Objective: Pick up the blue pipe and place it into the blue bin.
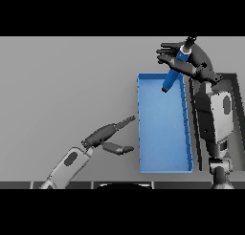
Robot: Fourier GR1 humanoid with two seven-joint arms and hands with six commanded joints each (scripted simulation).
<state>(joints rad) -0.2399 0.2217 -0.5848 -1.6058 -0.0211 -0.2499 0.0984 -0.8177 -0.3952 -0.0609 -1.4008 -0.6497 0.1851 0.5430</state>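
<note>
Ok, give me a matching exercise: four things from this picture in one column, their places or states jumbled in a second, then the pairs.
Things:
1. blue pipe
2. blue bin
3. left hand
4. right hand

Places or states:
A. open, beside the bin's left wall
B. curled round the pipe
C. tilted, lower end over the bin's far end
D. resting on the grey table

Pairs: 1-C, 2-D, 3-A, 4-B
</note>
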